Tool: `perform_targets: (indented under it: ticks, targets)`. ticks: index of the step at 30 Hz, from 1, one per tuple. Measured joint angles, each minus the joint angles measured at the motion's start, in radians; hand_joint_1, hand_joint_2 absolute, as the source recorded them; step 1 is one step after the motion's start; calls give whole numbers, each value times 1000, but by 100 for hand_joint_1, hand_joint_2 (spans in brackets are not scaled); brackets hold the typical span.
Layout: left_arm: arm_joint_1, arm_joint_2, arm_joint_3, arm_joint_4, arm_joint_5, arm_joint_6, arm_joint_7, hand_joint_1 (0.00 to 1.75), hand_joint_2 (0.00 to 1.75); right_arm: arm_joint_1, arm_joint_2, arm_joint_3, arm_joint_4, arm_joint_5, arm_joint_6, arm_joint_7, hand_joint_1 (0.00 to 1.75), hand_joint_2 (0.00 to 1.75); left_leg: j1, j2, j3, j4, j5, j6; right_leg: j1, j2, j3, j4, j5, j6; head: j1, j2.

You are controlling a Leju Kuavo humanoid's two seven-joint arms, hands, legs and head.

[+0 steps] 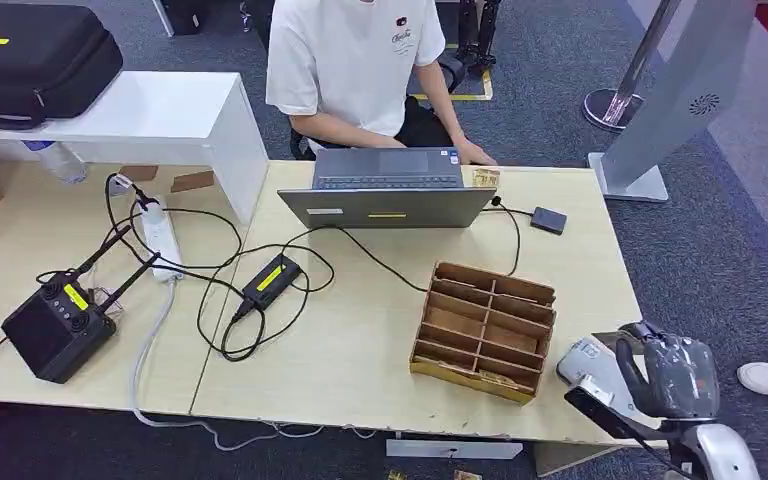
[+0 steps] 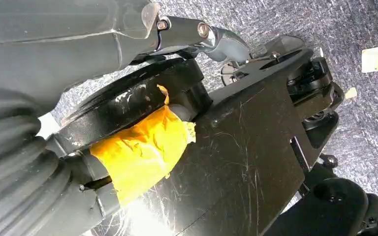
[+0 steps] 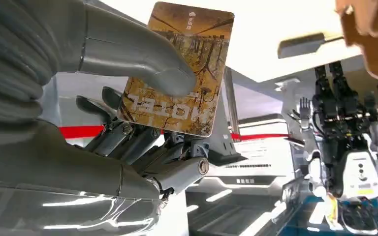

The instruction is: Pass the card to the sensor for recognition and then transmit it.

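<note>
Right hand [image 3: 128,123] sits off the table's near right corner, just beside the wooden slotted box [image 1: 484,330], with the laptop [image 1: 388,190] and a seated person [image 1: 360,70] across the table [image 1: 360,340]. It's pinching the hotel card [image 3: 179,69] between thumb and fingers, long side pointing away from the palm. Left hand [image 2: 103,49] hangs by the floor; can't tell its grip.

Head cam sits high, looking forward and down over the wooden table [image 1: 360,340], laptop [image 1: 388,190] at the far edge. Left wrist cam hangs low, pointing at grey carpet [image 2: 354,29]. Right wrist cam is super close behind the right hand [image 3: 128,142], angled upward; the head view catches that same hand [image 1: 660,375] off the table's near right corner.
</note>
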Motion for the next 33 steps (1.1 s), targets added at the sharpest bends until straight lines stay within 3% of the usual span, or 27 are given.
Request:
perform_targets:
  ticks: [11,33]
  targets:
    - [0,0,0,0,12,0,4,0,175,39,39,-52,60,0,-14,-29,175,175,0,0,0,0,0,0,0,0,0,0,0,0,0,0]
    - [0,0,0,0,17,2,9,0,175,43,104,-71,142,24,-52,-57,175,175,0,1,2,0,0,0,0,1,2,0,0,0,0,0]
